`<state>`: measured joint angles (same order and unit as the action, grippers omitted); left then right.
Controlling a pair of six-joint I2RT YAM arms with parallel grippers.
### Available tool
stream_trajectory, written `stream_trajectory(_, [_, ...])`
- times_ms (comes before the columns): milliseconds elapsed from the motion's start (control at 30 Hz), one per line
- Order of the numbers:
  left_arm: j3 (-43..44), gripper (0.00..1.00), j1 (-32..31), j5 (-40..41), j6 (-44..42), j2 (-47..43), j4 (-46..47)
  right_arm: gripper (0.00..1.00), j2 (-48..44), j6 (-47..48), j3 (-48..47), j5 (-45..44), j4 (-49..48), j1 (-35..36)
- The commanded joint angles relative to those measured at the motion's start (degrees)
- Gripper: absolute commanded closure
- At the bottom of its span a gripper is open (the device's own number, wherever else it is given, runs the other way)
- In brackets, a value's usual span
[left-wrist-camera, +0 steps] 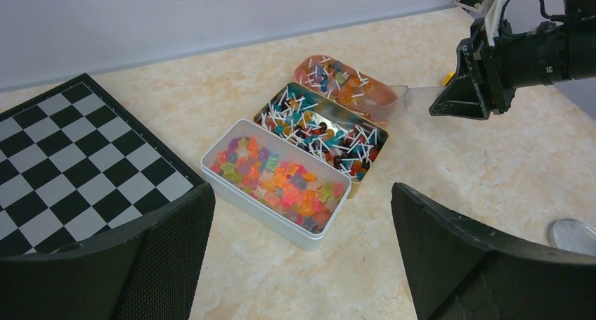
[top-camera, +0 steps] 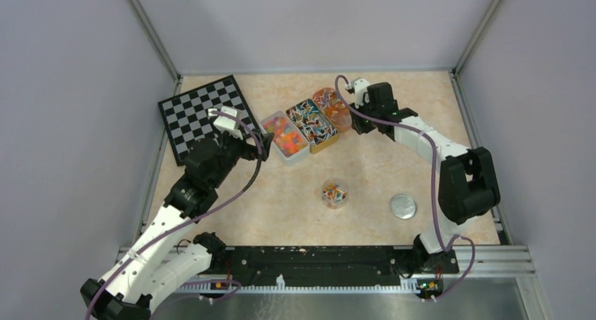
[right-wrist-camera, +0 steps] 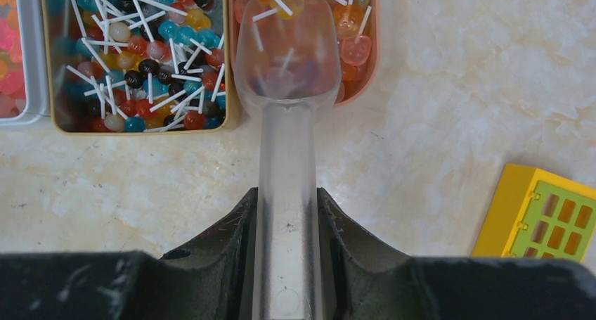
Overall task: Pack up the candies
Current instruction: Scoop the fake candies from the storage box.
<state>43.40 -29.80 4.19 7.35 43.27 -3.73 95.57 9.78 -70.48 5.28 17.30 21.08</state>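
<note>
The candies fill three open tins set in a row. Star-shaped gummies (left-wrist-camera: 281,179) lie in the white tin (left-wrist-camera: 260,214), small lollipops (right-wrist-camera: 140,60) in the gold tin (right-wrist-camera: 140,131), and orange ones (right-wrist-camera: 351,49) in the orange tin (right-wrist-camera: 372,67). My right gripper (right-wrist-camera: 287,214) is shut on the handle of a clear plastic scoop (right-wrist-camera: 287,88). The scoop's bowl lies over the near end of the orange tin with a few lollipops in it. My left gripper (left-wrist-camera: 302,264) is open and holds nothing. It hovers high up, just left of the white tin. A small clear jar (top-camera: 334,194) with mixed candies stands mid-table.
A black-and-white checkerboard (top-camera: 204,114) lies at the back left beside my left arm. A round metal lid (top-camera: 403,206) rests on the table right of the jar. A yellow block with green squares (right-wrist-camera: 538,214) sits right of my right gripper.
</note>
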Motion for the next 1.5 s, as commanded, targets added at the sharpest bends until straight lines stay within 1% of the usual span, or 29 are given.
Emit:
stream_trajectory(0, [0.9,0.01,-0.1,0.4,-0.3,-0.3,1.7,1.0,-3.1,-0.9,2.7,0.4,-3.8,-0.8])
stream_trajectory(467, [0.9,0.01,-0.1,0.5,-0.4,-0.2,1.6,1.0,-2.5,-1.6,4.7,-0.7,-8.0,-0.8])
stream_trajectory(767, [1.0,0.01,-0.1,0.5,-0.3,-0.1,1.6,1.0,-1.0,0.0,3.5,-0.9,-9.2,-0.9])
stream_trajectory(933, [1.0,0.01,0.0,0.5,-0.3,-0.2,1.6,1.0,-1.2,-0.3,5.8,1.0,-13.2,-0.9])
stream_trajectory(1200, [1.0,0.01,-0.1,0.1,-0.3,0.1,1.6,1.0,-1.4,-1.0,9.0,1.8,-18.2,-0.8])
stream_trajectory(1467, [0.9,0.01,0.0,0.3,-0.2,0.1,1.6,1.0,-3.6,-0.9,14.4,3.1,-24.8,-0.8])
